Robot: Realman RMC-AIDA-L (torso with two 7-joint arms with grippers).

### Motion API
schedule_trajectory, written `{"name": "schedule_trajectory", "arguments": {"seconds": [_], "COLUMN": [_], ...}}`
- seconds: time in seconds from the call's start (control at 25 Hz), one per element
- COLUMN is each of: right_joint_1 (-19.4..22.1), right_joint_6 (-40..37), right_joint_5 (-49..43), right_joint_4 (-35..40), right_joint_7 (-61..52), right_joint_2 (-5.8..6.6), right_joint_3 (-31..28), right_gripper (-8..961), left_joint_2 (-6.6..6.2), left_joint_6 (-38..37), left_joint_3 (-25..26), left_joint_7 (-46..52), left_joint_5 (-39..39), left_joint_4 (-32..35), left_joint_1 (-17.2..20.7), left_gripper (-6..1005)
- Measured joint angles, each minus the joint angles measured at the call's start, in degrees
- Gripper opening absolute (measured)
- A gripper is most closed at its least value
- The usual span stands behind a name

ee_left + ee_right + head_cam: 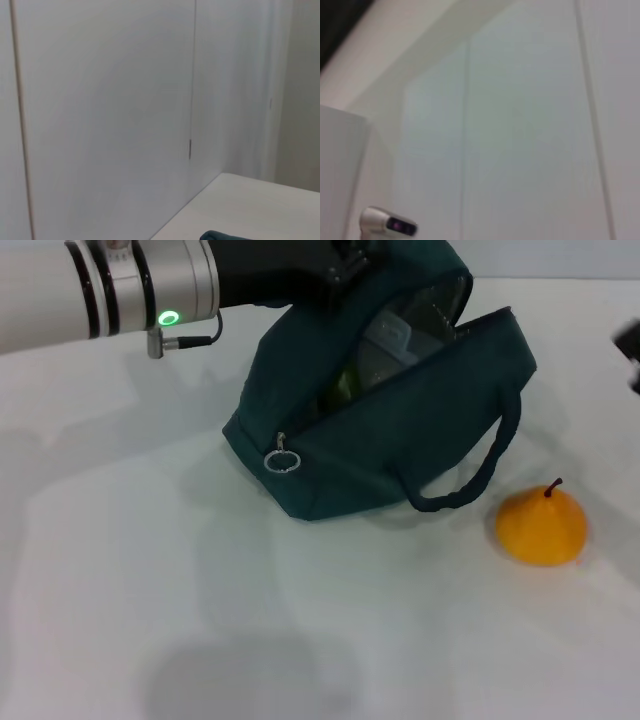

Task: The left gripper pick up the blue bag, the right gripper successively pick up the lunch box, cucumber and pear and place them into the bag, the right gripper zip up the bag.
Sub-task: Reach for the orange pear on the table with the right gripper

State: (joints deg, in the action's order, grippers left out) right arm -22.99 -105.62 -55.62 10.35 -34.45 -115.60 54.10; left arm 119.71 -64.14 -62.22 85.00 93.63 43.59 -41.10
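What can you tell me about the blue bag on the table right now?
The blue bag is dark teal soft fabric, unzipped and gaping, with a clear container and something green visible inside. A silver ring pull hangs at its near end; one loop handle droops toward the pear. The left gripper meets its far upper edge, tilting it on the white table.

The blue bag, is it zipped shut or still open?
Open. The blue bag gapes along its top, the lunch box and something green showing inside; the zipper pull hangs at one end.
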Motion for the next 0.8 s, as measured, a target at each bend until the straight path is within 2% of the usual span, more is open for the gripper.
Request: {"name": "schedule_trajectory", "arguments": {"seconds": [0.08,0.2,0.32,0.52,0.8], "right_joint_1": [2.62,4.15,4.13,4.06,4.56], "right_joint_6": [0.13,2.44,4.56,3.86,3.75], "right_joint_5": [-0.03,-0.21,-0.34,-0.41,-0.24], "right_joint_4": [-0.55,-3.43,-7.22,-9.98,-11.2], "right_joint_7": [1.16,3.42,6.89,12.9,13.27], "right_joint_2": [-0.05,-0.18,-0.29,-0.62,-0.45], "right_joint_3": [0.24,0.58,0.96,1.13,1.22], "right_gripper": [830,829,829,828,827], "left_joint_2": [0.0,0.0,0.12,0.2,0.17], "left_joint_6": [0.25,0.94,2.4,3.31,5.77], "left_joint_3": [-0.01,-0.44,-2.02,-3.87,-4.21], "left_joint_7": [0.0,-0.01,-0.45,-1.99,-2.17], "left_joint_5": [0.08,0.13,-0.39,-2.94,-3.08], "left_joint_4": [0.0,-0.06,-0.53,-1.39,-1.47], "left_joint_1": [0.08,0.17,-0.23,-0.42,-0.46], "left_gripper": [47,48,48,48,47]}}
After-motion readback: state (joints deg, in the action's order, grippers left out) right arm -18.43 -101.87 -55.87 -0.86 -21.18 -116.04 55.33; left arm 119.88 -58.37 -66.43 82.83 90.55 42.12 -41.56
